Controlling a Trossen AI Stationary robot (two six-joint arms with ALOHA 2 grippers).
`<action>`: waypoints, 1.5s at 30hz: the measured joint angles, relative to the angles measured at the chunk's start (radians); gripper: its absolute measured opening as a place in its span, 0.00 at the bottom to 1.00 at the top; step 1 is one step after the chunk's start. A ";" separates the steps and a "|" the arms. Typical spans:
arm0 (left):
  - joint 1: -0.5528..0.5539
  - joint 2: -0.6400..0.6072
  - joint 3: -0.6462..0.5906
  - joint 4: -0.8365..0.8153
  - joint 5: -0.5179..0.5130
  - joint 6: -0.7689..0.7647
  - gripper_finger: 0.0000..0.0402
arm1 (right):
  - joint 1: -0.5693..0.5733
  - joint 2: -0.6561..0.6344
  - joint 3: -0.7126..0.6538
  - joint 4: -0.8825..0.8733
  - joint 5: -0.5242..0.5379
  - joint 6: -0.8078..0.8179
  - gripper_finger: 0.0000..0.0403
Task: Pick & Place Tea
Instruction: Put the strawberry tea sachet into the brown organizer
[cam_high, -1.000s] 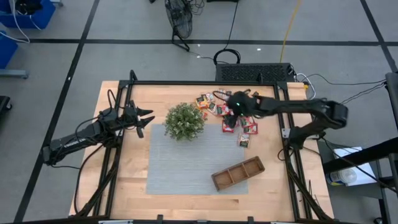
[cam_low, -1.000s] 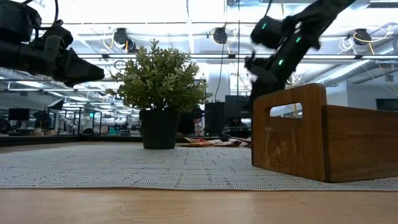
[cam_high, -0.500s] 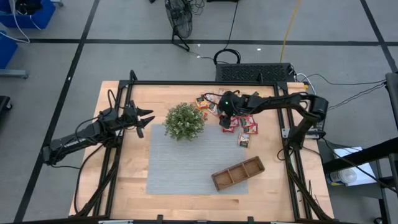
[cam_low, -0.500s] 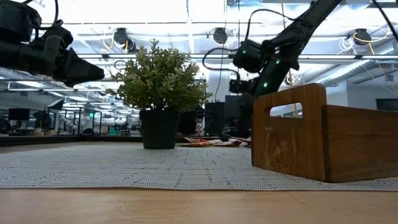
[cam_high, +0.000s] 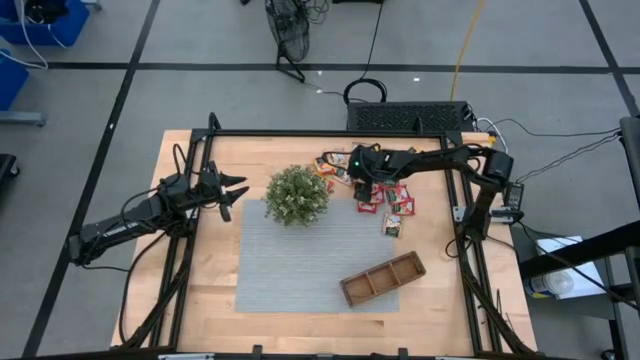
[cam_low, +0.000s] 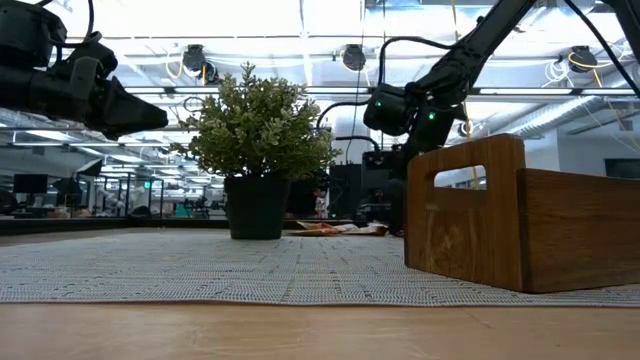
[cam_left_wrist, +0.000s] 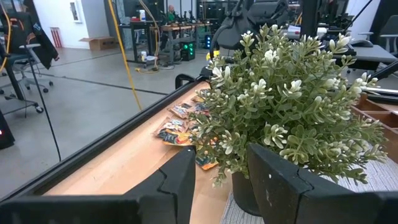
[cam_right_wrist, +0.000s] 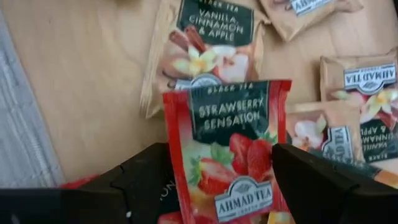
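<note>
The wooden counter (cam_high: 210, 300) has a grey mat (cam_high: 300, 260) with a potted plant (cam_high: 297, 194) at its back corner and a wooden tray (cam_high: 383, 278) nearer the front. The left gripper (cam_high: 232, 191) hangs beside the plant with its fingers apart, nothing in them. The right gripper (cam_high: 362, 172) is down over the tea (cam_high: 385, 198) scattered on bare wood behind the mat, fingers spread either side of a red strawberry sachet (cam_right_wrist: 227, 152) (not squeezing it).

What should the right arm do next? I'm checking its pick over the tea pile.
Probably lower a little and close. The right gripper is open over the sachet pile, its fingers straddling a red strawberry sachet that isn't gripped yet. The left gripper waits beside the plant.
</note>
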 joint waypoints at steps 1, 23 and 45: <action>0.000 0.000 0.000 0.000 0.000 0.000 0.37 | 0.000 -0.001 0.000 0.000 0.000 -0.002 0.67; 0.000 0.000 0.000 0.000 0.000 0.000 0.37 | 0.000 0.000 0.000 0.019 0.001 -0.007 0.30; 0.000 0.000 0.000 0.000 0.000 0.000 0.37 | 0.067 -0.016 0.000 0.029 0.003 0.008 0.00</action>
